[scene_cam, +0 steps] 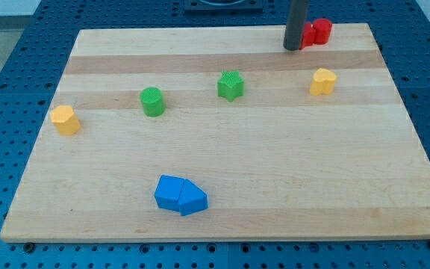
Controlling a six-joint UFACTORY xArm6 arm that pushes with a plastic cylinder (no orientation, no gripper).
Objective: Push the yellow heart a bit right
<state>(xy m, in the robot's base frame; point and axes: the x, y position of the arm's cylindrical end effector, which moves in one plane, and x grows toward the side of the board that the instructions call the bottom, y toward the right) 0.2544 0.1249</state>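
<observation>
Camera view looks down on my wooden board (222, 179), which sits on a blue pegboard table (6, 75). I have no fingers to open or close on this rig, only a dark rod, so nothing is grasped. My tip (295, 48) is down near the view's top edge of the board, right of centre, touching or just beside the red blocks (317, 33); part of the red is hidden behind the rod, so I cannot tell its shape or whether it is one piece or two.

The yellow heart (322, 81) lies toward the view's right, below my tip and slightly right of it, clearly apart from it. To its left, well apart, is a green star-like block (231, 86), and further left a green round block (152, 101). Near the board's left edge lies a second yellow block (65, 119), its shape hard to make out. Toward the view's bottom, left of centre, two blue blocks (181, 195) lie touching each other, side by side.

No tray, bowl or box shows anywhere; every block rests straight on the board.
</observation>
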